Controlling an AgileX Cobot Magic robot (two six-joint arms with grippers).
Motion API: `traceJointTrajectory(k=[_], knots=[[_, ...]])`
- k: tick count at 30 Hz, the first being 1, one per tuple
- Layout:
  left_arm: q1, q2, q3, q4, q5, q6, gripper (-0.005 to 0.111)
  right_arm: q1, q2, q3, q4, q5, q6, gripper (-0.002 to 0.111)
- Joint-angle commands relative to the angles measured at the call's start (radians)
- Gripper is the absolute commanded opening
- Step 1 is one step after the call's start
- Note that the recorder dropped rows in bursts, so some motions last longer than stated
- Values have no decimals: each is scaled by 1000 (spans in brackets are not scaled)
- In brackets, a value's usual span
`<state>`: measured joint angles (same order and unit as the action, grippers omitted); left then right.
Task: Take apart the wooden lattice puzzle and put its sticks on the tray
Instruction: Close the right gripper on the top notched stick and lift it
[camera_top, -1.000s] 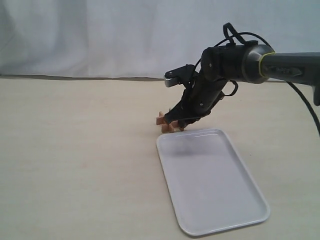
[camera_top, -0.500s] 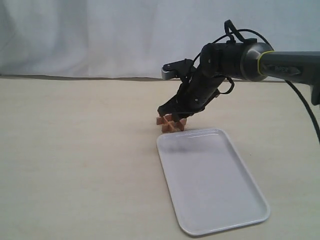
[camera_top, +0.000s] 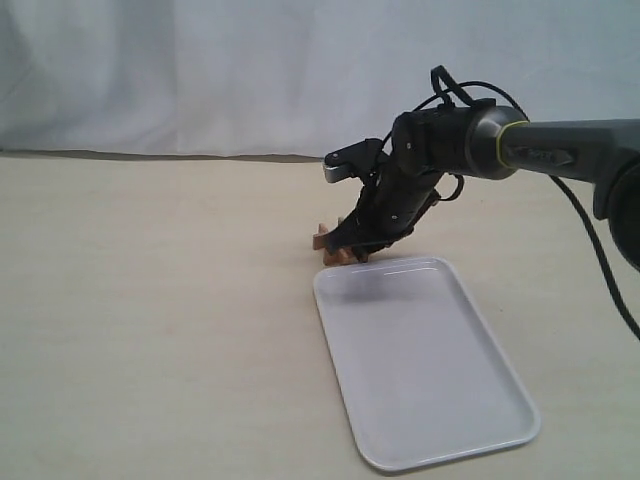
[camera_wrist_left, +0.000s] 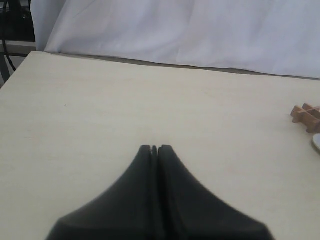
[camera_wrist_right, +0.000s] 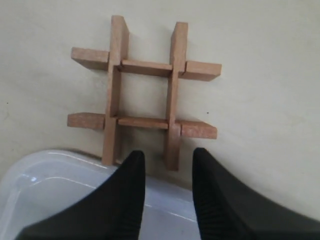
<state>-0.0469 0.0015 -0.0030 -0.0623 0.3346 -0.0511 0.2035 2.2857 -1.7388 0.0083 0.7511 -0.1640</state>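
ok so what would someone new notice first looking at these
First, the right claw, open and angled down close over the small reddish-brown wooden lattice puzzle, whose four sticks are all interlocked. Next, the big white tray, lying empty right beside the puzzle, nearer the exterior camera. The left claw is shut, well off to the side of it.

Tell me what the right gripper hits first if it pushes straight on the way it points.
The right gripper would likely meet the small reddish-brown wooden lattice puzzle first: the near end of one stick sits just ahead, between its open fingers. Depth is unclear.
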Motion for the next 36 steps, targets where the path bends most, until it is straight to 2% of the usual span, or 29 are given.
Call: traceJointTrajectory(k=[1, 10, 13, 18, 36], knots=[[1, -2, 3, 0, -12, -5, 0, -4, 15, -4, -8, -24, 7, 32], [1, -2, 3, 2, -12, -5, 0, -4, 19, -4, -16, -69, 22, 31], [1, -2, 3, 2, -12, -5, 0, -4, 20, -4, -16, -69, 22, 24], [1, -2, 3, 2, -12, -5, 0, -4, 27, -4, -16, -69, 18, 5], [1, -2, 3, 2, -12, -5, 0, -4, -51, -4, -8, -43, -38, 5]])
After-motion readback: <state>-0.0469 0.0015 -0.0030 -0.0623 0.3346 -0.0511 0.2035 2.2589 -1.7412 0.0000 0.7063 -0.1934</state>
